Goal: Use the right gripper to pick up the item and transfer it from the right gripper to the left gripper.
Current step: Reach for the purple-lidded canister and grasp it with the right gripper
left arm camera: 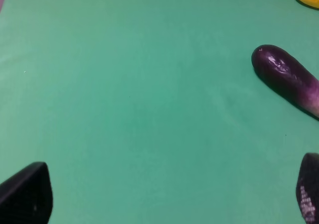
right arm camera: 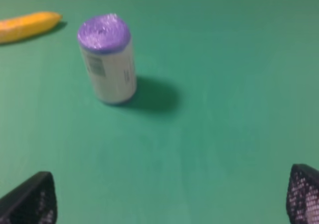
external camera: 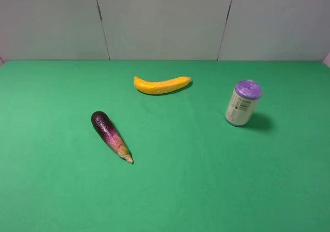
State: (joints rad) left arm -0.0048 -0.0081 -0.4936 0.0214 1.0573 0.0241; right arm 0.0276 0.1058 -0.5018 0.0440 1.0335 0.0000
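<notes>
Three objects sit well apart on a green desk (external camera: 206, 201): a small upright can (external camera: 243, 103) with purple ends and whitish label at right, a yellow banana (external camera: 161, 85), a dark purple eggplant (external camera: 111, 135). Both the right claw (right arm camera: 167, 204) and the left claw (left arm camera: 167, 199) gape wide, empty. Risk: an off-centre closing could topple the can and send it rolling.

A can (external camera: 243, 103) stands upright on the right of a green table (external camera: 206, 191), bare surface on every side of it. The banana (external camera: 162, 85) lies well apart to its left; the eggplant (external camera: 111, 135) lies farther left and nearer the front. Open green runs from the right gripper (right arm camera: 172, 196), its fingers spread wide, to the can. The left gripper (left arm camera: 169, 191), fingers also spread, has the eggplant off to one side.
</notes>
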